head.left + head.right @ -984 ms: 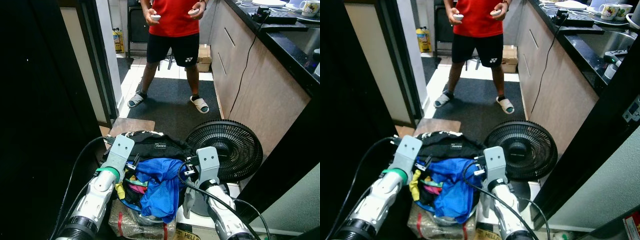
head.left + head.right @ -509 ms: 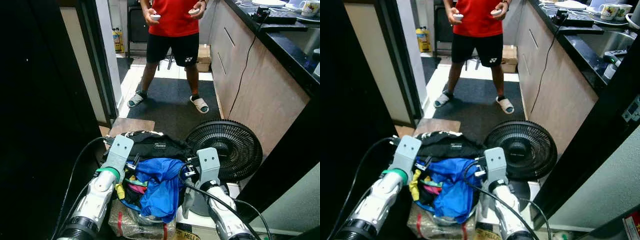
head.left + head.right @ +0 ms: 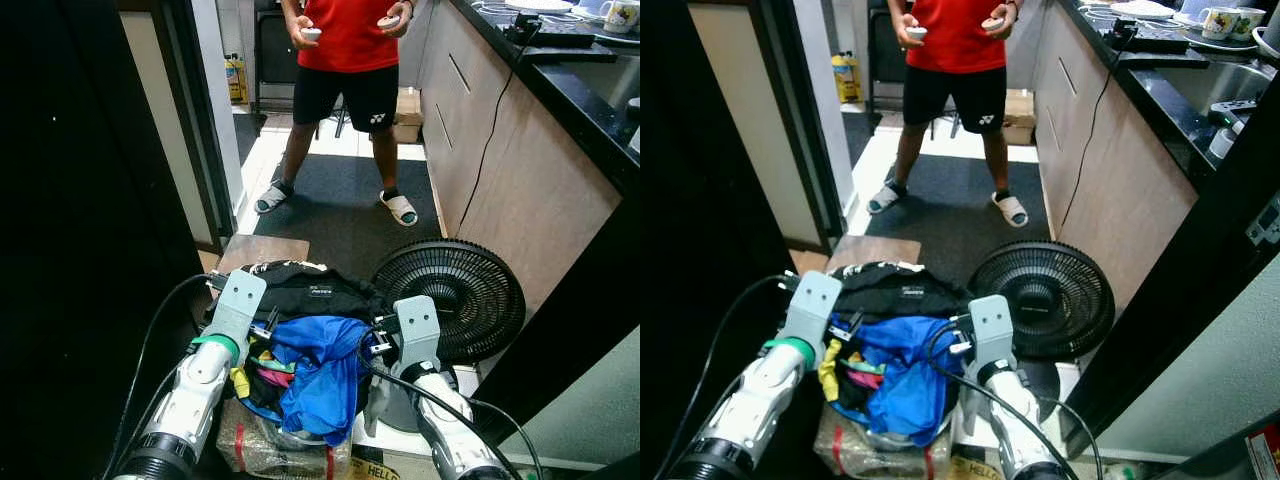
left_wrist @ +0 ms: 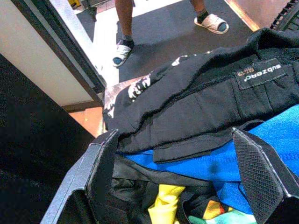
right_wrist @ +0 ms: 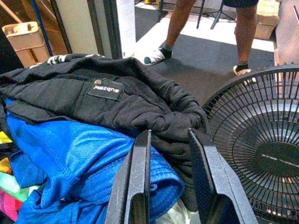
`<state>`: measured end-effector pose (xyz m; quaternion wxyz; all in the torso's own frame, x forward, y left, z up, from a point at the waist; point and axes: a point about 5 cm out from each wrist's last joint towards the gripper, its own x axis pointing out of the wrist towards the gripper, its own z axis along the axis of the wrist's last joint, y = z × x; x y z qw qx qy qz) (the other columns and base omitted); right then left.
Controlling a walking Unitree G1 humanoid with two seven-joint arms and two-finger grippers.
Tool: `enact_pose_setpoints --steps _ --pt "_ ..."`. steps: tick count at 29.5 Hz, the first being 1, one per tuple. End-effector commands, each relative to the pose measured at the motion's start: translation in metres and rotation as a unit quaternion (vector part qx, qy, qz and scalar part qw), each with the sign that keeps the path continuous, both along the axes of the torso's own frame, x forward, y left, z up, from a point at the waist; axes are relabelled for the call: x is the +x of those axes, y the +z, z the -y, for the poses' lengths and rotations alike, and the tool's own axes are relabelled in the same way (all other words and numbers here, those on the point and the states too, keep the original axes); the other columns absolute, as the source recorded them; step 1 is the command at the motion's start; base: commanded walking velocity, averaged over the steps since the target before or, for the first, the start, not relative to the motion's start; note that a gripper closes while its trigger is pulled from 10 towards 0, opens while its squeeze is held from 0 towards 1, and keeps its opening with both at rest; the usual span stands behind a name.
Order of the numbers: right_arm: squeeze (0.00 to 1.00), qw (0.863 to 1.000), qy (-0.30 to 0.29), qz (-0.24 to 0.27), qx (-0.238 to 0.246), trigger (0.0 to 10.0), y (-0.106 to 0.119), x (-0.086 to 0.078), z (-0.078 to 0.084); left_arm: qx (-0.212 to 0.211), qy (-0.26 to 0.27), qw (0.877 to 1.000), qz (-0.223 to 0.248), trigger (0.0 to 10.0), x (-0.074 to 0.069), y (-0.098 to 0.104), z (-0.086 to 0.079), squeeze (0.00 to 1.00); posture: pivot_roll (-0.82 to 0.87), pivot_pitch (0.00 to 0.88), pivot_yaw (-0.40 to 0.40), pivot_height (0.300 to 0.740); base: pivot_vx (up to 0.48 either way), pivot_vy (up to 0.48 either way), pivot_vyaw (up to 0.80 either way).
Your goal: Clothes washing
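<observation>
Here the clothes point(image 3: 305, 345) lie heaped low in front of the robot, a black garment point(image 3: 305, 295) on top at the far side, a blue one point(image 3: 320, 375) nearer, with yellow and pink pieces tucked at the left. The pile sits between both arms. The left gripper point(image 4: 187, 179) is spread wide at the pile's left edge, its fingers point(image 4: 98, 168) straddling black and blue cloth without closing on any. The right gripper point(image 5: 170, 182) stands at a narrow gap at the pile's right edge, over the blue cloth, nothing pinched between its fingers point(image 5: 140, 182).

Room is tight: a dark wall point(image 3: 80, 250) closes the left, a black fan point(image 3: 455, 295) lies just beside the pile on the right, and a cabinet point(image 3: 520, 170) under a dark counter point(image 3: 590, 90) runs along the right. Ahead, a dark mat point(image 3: 340, 205) on pale tile leads to a person point(image 3: 345, 60) in a red shirt, standing well apart, a small controller in each hand.

The right wrist view shows the fan's grille touching the black garment; the left wrist view shows white print on it.
</observation>
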<state>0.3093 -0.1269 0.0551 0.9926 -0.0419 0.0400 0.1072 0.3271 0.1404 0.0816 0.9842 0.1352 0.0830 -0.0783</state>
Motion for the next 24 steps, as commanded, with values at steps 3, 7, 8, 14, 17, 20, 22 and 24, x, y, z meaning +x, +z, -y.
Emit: enact_pose_setpoints --steps 3,7,8,14,17,20,22,24 --pt "0.00 1.000 0.001 -0.003 -0.002 10.0 -0.0021 -0.0006 0.0002 -0.001 0.004 1.000 -0.004 10.0 -0.0003 -0.0029 -0.0009 0.00 0.06 0.021 0.048 0.740 0.000 0.000 0.00" --pt "0.00 1.000 0.000 -0.003 -0.001 10.0 -0.0021 -0.0006 0.0001 -0.001 0.003 1.000 -0.004 10.0 -0.0002 -0.0027 -0.0009 0.00 0.06 0.021 0.048 0.740 0.000 0.000 0.00" --pt "0.00 1.000 0.000 -0.003 -0.001 10.0 -0.0022 -0.0006 0.0001 0.000 0.003 1.000 -0.004 10.0 -0.0001 -0.0026 -0.0009 0.00 0.06 0.021 0.048 0.740 0.000 0.000 0.00" --pt "0.00 1.000 0.001 -0.003 0.000 10.0 -0.0019 -0.0002 -0.0007 0.006 -0.001 1.000 -0.002 10.0 0.0002 -0.0019 -0.0009 0.00 0.07 0.021 0.050 0.740 0.000 0.000 0.00" --pt "0.00 1.000 0.000 -0.003 0.000 10.0 -0.0019 -0.0002 -0.0007 0.004 0.000 1.000 -0.003 10.0 0.0002 -0.0021 -0.0009 0.00 0.07 0.021 0.051 0.740 0.000 0.000 0.00" --pt "0.00 1.000 0.000 -0.003 0.000 10.0 -0.0020 0.0000 -0.0005 0.001 0.003 1.000 -0.004 10.0 0.0003 -0.0023 -0.0010 0.00 0.07 0.021 0.052 0.740 0.000 0.000 0.00" --pt "0.00 1.000 0.000 -0.003 0.000 10.0 -0.0021 0.0000 -0.0005 0.000 0.003 1.000 -0.004 10.0 0.0004 -0.0023 -0.0010 0.00 0.07 0.021 0.052 0.740 0.000 0.000 0.00" --pt "0.00 1.000 0.000 -0.003 0.000 10.0 -0.0021 0.0000 -0.0004 0.000 0.003 1.000 -0.004 10.0 0.0006 -0.0022 -0.0010 0.00 0.07 0.021 0.052 0.740 0.000 0.000 0.00"
